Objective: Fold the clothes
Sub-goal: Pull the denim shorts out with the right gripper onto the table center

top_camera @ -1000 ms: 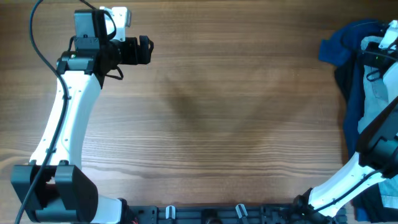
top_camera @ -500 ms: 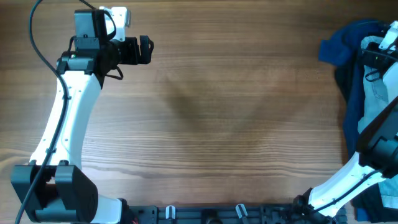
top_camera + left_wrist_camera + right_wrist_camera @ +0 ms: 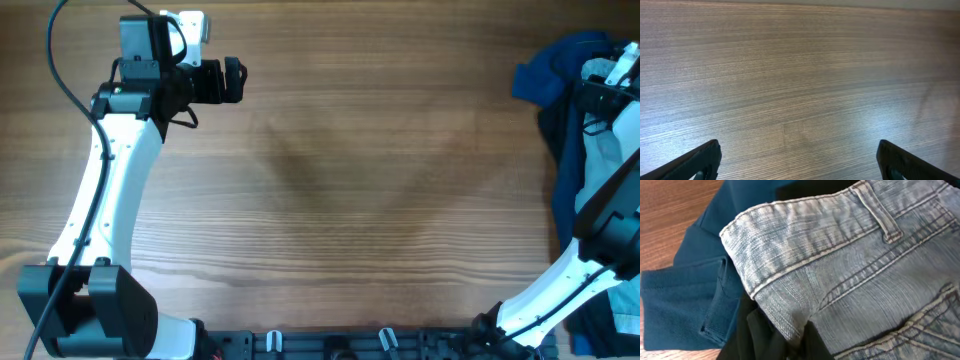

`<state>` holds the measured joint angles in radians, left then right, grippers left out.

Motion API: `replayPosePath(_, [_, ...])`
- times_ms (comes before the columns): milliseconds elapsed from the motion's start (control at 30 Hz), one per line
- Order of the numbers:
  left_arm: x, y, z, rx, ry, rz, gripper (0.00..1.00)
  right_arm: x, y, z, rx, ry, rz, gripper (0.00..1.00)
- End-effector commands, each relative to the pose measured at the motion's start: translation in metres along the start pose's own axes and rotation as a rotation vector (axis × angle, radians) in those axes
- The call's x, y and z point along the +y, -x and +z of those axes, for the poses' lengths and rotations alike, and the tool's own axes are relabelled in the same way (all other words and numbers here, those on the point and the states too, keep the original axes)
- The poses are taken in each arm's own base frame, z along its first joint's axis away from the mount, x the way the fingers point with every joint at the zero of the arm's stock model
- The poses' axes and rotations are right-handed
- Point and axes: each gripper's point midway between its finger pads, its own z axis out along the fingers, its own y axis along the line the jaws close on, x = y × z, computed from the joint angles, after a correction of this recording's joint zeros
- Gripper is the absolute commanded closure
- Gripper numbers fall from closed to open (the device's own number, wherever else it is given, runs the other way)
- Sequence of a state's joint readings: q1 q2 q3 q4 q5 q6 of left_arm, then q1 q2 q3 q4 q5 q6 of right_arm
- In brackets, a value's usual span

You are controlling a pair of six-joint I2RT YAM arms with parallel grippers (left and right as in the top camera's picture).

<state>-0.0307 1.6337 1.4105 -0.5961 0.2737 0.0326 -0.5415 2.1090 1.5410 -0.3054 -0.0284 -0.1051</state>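
Note:
The light blue denim shorts lie crumpled on top of dark blue garments at the table's right edge, and they show as a pale patch in the overhead view. In the right wrist view the waistband corner and stitched seams face the camera. My right gripper is shut on a fold of the denim just under the waistband corner; it is over the pile in the overhead view. My left gripper is at the far left back, open and empty above bare wood.
Dark blue garments lie under and around the shorts at the right edge, with a teal-blue hemmed piece beside the waistband. The wooden table spans the view. A rail with clips runs along the front edge.
My right gripper has shifted very slightly on the pile at the right edge. The left arm has not moved.

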Motion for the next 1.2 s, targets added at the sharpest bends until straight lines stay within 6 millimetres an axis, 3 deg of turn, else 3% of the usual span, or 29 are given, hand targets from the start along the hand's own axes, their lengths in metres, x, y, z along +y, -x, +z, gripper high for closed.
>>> replayPosePath(0, [0.003,0.007,-0.001,-0.017,0.009,0.006,0.00,0.005,0.030,-0.030,-0.082,0.018,-0.005,0.96])
replayPosePath(100, [0.003,0.010,-0.001,-0.029,0.008,0.010,0.00,0.022,0.056,-0.069,-0.153,0.074,-0.023,0.96])
replayPosePath(200, [0.002,0.016,-0.002,-0.055,0.008,0.017,0.00,0.053,0.073,-0.115,-0.205,0.152,-0.045,0.96])
replayPosePath(300, [0.002,0.027,-0.002,-0.099,0.007,0.035,0.00,0.109,0.080,-0.164,-0.238,0.259,-0.079,0.96])
replayPosePath(433, [0.011,0.034,-0.004,-0.129,0.060,0.045,0.00,0.196,0.059,-0.195,-0.170,0.438,-0.068,0.96])
replayPosePath(600, [0.021,0.035,-0.005,-0.130,0.124,0.064,0.00,0.331,-0.004,-0.205,0.004,0.653,-0.088,0.96])
replayPosePath(633, [0.021,0.035,-0.005,-0.130,0.125,0.067,0.00,0.367,-0.027,-0.205,0.052,0.694,-0.106,0.96])
replayPosePath(767, [0.025,0.035,-0.005,-0.130,0.135,0.063,0.00,0.471,-0.108,-0.210,0.152,0.822,-0.225,0.96])
replayPosePath(867, [0.031,0.035,-0.007,-0.132,0.148,0.055,0.00,0.551,-0.172,-0.237,0.149,1.005,-0.358,0.94])
replayPosePath(900, [0.034,0.035,-0.008,-0.133,0.153,0.051,0.00,0.567,-0.185,-0.251,0.137,1.056,-0.388,0.90])
replayPosePath(1033, [0.045,0.037,-0.011,-0.141,0.172,0.036,0.00,0.594,-0.197,-0.288,0.008,1.153,-0.546,0.44])
replayPosePath(1067, [0.049,0.039,-0.012,-0.149,0.178,0.032,0.00,0.596,-0.192,-0.293,-0.005,1.162,-0.545,0.35])
replayPosePath(1167, [0.056,0.044,-0.015,-0.171,0.190,0.025,0.00,0.589,-0.161,-0.301,-0.024,1.147,-0.518,0.25])
